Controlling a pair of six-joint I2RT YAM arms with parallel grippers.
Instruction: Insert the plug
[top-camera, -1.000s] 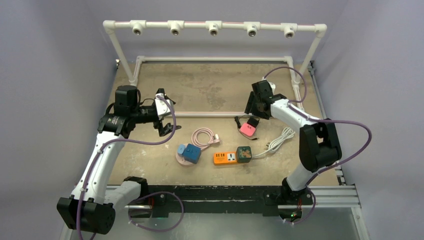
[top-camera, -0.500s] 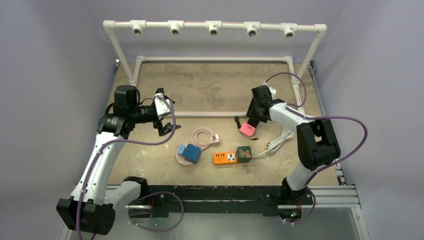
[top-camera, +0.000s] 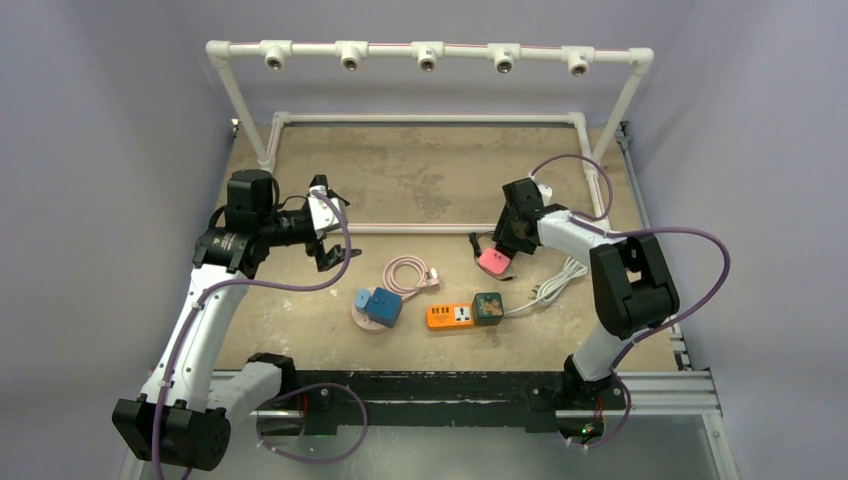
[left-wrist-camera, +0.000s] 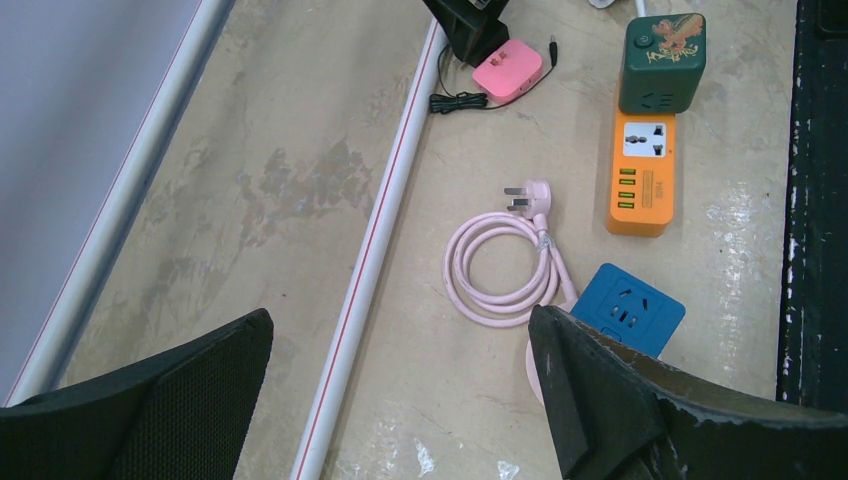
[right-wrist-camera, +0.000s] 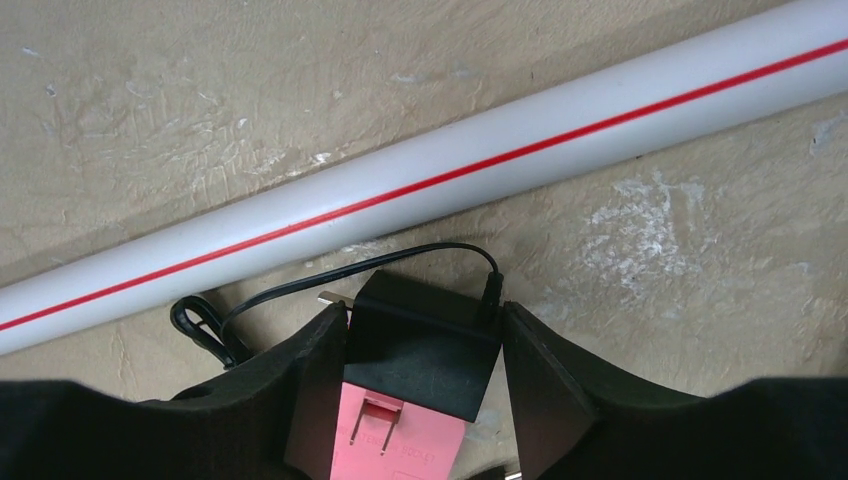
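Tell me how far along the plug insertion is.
Done: nothing seated yet; the white socket on the orange power strip is empty. In hand: the right gripper pinches the black adapter block at the end of the pink plastic box, beside the white pipe. The left gripper hangs open, holding nothing. Left: lift, carry and insert the plug.

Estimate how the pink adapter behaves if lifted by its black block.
Pink adapter looks small, boxy plastic: likely rigid and light. The black block's thin black cord lies bunched loosely, so it probably trails floppy. Black block may pull free; the joint isn't visible.
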